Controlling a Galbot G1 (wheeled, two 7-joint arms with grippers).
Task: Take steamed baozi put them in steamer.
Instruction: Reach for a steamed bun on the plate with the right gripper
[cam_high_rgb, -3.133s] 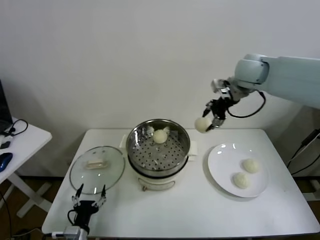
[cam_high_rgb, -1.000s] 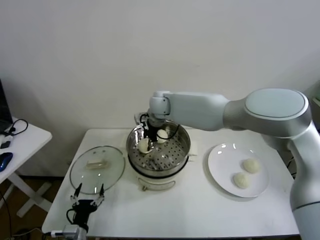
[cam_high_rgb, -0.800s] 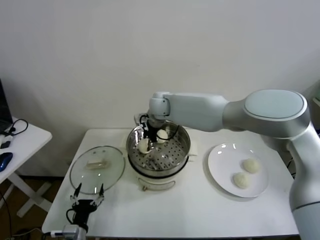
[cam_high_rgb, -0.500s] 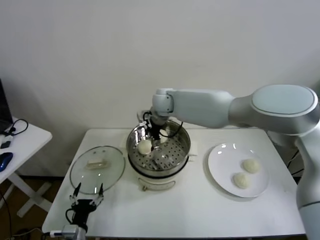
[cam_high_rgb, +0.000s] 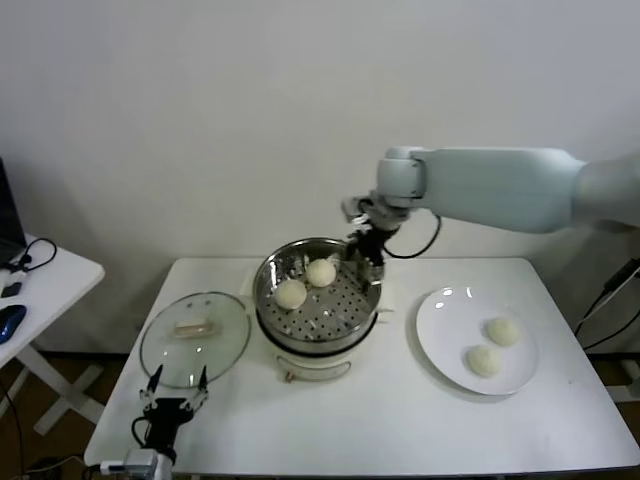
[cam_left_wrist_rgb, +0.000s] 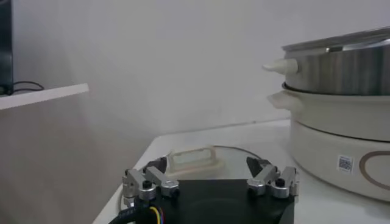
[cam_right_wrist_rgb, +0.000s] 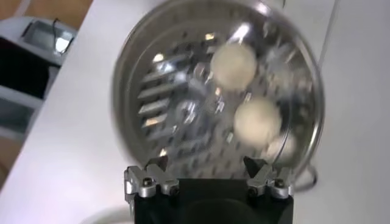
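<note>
Mid-frame, the right gripper (cam_high_rgb: 367, 252) hung with jaws apart and empty over the steamer (cam_high_rgb: 316, 300) holding two baozi (cam_high_rgb: 291, 293); the left gripper (cam_high_rgb: 176, 404), lower left, was also spread.

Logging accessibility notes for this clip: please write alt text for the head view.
Two baozi sit in the steamer; the open, empty right gripper hovers over its far rim. Two more wait on the white plate, and the left gripper idles by the glass lid.

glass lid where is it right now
In the head view the glass lid lies flat on the table's left side, beside the steamer.
</note>
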